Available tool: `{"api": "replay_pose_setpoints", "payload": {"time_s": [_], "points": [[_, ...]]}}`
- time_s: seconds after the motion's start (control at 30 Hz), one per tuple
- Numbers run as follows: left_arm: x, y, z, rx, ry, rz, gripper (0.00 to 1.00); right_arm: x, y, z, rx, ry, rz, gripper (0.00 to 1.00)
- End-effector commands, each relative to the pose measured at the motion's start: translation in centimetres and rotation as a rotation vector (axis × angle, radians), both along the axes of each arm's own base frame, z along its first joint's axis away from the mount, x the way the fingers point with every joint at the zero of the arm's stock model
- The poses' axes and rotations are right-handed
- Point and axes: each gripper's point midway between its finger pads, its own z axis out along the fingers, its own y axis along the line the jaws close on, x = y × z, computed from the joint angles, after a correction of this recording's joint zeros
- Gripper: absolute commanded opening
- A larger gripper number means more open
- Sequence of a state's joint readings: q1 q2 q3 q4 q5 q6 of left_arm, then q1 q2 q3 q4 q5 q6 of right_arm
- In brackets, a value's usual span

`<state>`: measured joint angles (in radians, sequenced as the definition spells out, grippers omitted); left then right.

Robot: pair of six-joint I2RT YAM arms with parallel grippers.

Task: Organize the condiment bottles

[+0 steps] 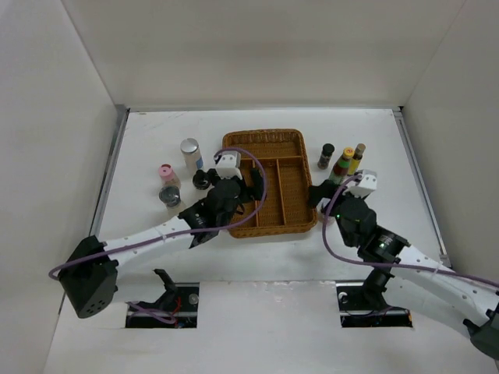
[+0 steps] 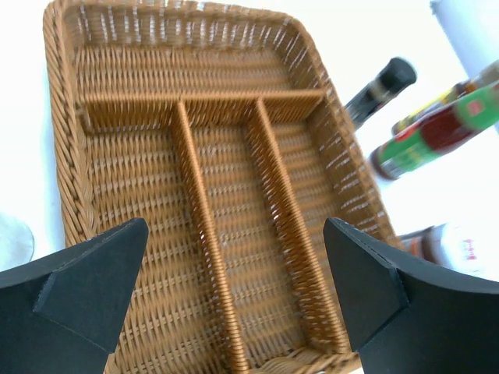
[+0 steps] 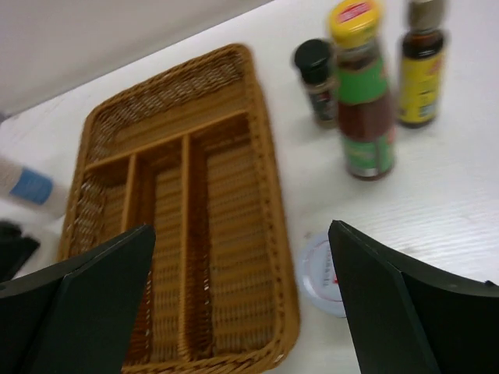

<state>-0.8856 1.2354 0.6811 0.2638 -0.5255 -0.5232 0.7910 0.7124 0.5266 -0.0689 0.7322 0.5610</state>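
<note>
The brown wicker tray (image 1: 290, 220) holds no bottles. Left of it stand a silver-capped bottle (image 1: 189, 153), a pink-capped one (image 1: 165, 174), a dark grey-capped jar (image 1: 169, 195) and a black-capped one (image 1: 201, 181). Right of it stand a black-capped bottle (image 1: 326, 154), a yellow-capped bottle with a green and red label (image 1: 342, 164) and a tan-capped one (image 1: 357, 157). My left gripper (image 1: 251, 181) hangs open and empty over the tray's left compartments (image 2: 234, 288). My right gripper (image 1: 320, 193) is open and empty (image 3: 242, 296) at the tray's right rim, above a white-lidded jar (image 3: 321, 273).
The tray has one crosswise compartment at the far end and three long ones (image 2: 226, 234). White walls close in the table on the left, right and back. The right-hand bottles also show in the left wrist view (image 2: 437, 132) and the right wrist view (image 3: 360, 93).
</note>
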Motion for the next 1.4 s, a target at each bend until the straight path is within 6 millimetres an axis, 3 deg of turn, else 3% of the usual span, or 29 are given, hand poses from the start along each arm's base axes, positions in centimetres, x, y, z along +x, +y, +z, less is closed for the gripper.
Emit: {"api": "replay_pose_setpoints", "payload": {"time_s": [0.0, 0.17, 0.3, 0.33, 0.43, 0.47, 0.5, 0.53, 0.57, 0.6, 0.63, 0.67, 0.7, 0.8, 0.87, 1.07, 1.37], "points": [[-0.5, 0.4, 4.8, -0.074, -0.059, -0.002, 1.00, -0.7, 4.3, -0.2, 0.052, -0.035, 0.143, 1.00], [-1.5, 3.8, 6.8, -0.085, -0.119, 0.036, 1.00, -1.4, 8.8, -0.9, 0.088, -0.082, 0.296, 1.00], [-2.1, 8.2, 7.3, -0.005, -0.135, 0.181, 1.00, -2.1, 12.8, 0.6, 0.106, -0.103, 0.466, 1.00], [-2.2, 9.5, 7.2, 0.029, -0.134, 0.226, 1.00, -2.5, 13.8, 1.1, 0.113, -0.107, 0.518, 0.92], [-2.8, 12.2, 7.5, 0.078, -0.135, 0.309, 1.00, -3.7, 15.5, 1.4, 0.127, -0.105, 0.623, 0.29], [-2.9, 12.8, 7.6, 0.080, -0.136, 0.324, 1.00, -4.0, 15.5, 0.9, 0.132, -0.102, 0.635, 0.18], [-3.0, 13.4, 7.6, 0.087, -0.133, 0.337, 1.00, -4.2, 15.4, 0.3, 0.132, -0.097, 0.636, 0.15], [-2.9, 13.7, 7.3, 0.099, -0.123, 0.341, 0.99, -4.3, 15.3, -0.3, 0.130, -0.090, 0.636, 0.15], [-2.9, 13.7, 6.9, 0.115, -0.109, 0.332, 0.87, -4.4, 15.2, -0.8, 0.126, -0.085, 0.636, 0.16], [-2.8, 13.6, 6.5, 0.126, -0.096, 0.330, 0.60, -4.3, 15.1, -1.2, 0.124, -0.074, 0.633, 0.21], [-2.6, 13.8, 5.9, 0.142, -0.079, 0.340, 0.46, -4.2, 14.9, -1.6, 0.126, -0.061, 0.624, 0.29], [-2.2, 14.0, 5.1, 0.164, -0.059, 0.356, 0.45, -4.1, 14.7, -1.8, 0.131, -0.057, 0.615, 0.37], [-1.8, 14.3, 4.3, 0.186, -0.036, 0.374, 0.48, -4.0, 14.6, -1.8, 0.136, -0.058, 0.612, 0.46], [-0.6, 14.8, 2.2, 0.238, 0.028, 0.415, 0.70, -3.8, 14.6, -2.1, 0.133, -0.053, 0.605, 0.63], [0.5, 15.2, 0.5, 0.270, 0.067, 0.434, 0.73, -3.8, 14.6, -2.3, 0.128, -0.049, 0.605, 0.68], [3.5, 15.2, -2.8, 0.275, 0.127, 0.429, 0.73, -3.3, 14.3, -2.8, 0.125, -0.043, 0.585, 0.74], [6.1, 14.9, -4.6, 0.243, 0.133, 0.399, 0.69, -2.8, 14.8, -3.8, 0.102, -0.021, 0.587, 0.74]]}}
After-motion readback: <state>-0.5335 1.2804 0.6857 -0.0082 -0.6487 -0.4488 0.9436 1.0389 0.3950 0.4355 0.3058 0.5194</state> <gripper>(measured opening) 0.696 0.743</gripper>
